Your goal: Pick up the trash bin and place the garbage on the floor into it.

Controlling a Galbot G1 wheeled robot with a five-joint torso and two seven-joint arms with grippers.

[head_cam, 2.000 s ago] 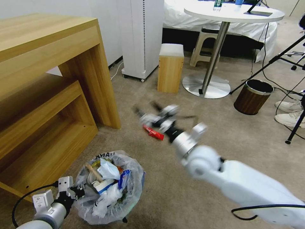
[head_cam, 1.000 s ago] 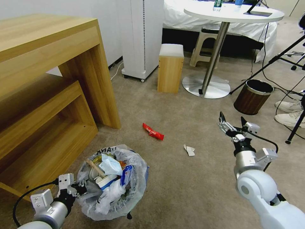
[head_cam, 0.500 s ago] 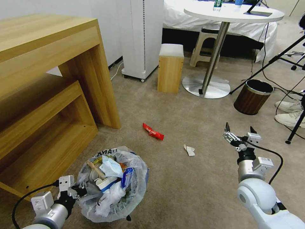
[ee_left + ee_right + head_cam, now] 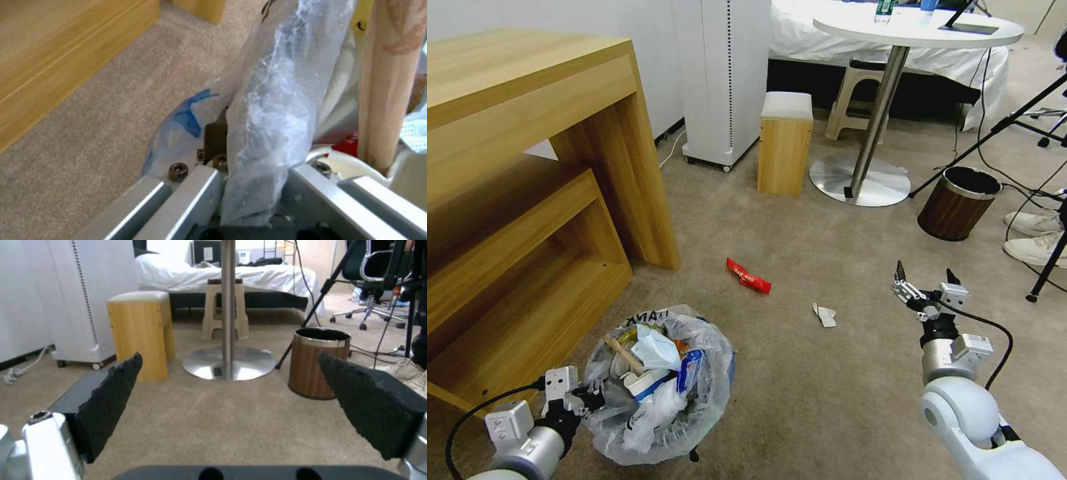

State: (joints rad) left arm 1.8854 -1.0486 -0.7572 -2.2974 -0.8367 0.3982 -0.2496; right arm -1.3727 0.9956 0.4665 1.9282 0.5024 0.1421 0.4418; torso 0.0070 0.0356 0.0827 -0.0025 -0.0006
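Landmark: trash bin (image 4: 657, 393), low in the head view, on the floor (image 4: 827, 400) beside the wooden table (image 4: 527, 200).
Trash bin: round, lined with a crinkled clear bag, black feet under it. Full of litter: wooden stick (image 4: 622, 358), white tissue, blue-white cup, wrappers.
Left tool (image 4: 584, 400): at the near-left rim of the trash bin, clamped tight on the bag and rim. Left wrist view shows the plastic (image 4: 267, 116) pinched between the metal fingers, wooden stick upright just beyond it.
Right tool (image 4: 926, 285): well to the right of the trash bin, held above the floor, pointing away from the robot. Fingers spread wide, nothing between them. Right wrist view shows both black pads (image 4: 111, 400) far apart with bare carpet between.
Garbage left on floor: red wrapper (image 4: 748, 276) beyond the trash bin, up and to the right of it. White paper scrap (image 4: 825, 315) further right of the trash bin, between the wrapper and the right tool. Neither touches a tool.
Floor: beige short carpet.
Other bin: brown bin with metal rim (image 4: 958, 203), far right of the trash bin, past the right tool, near the round white table's steel base (image 4: 860, 180).
Wooden stool (image 4: 785, 141): far beyond the trash bin, next to the white cabinet.
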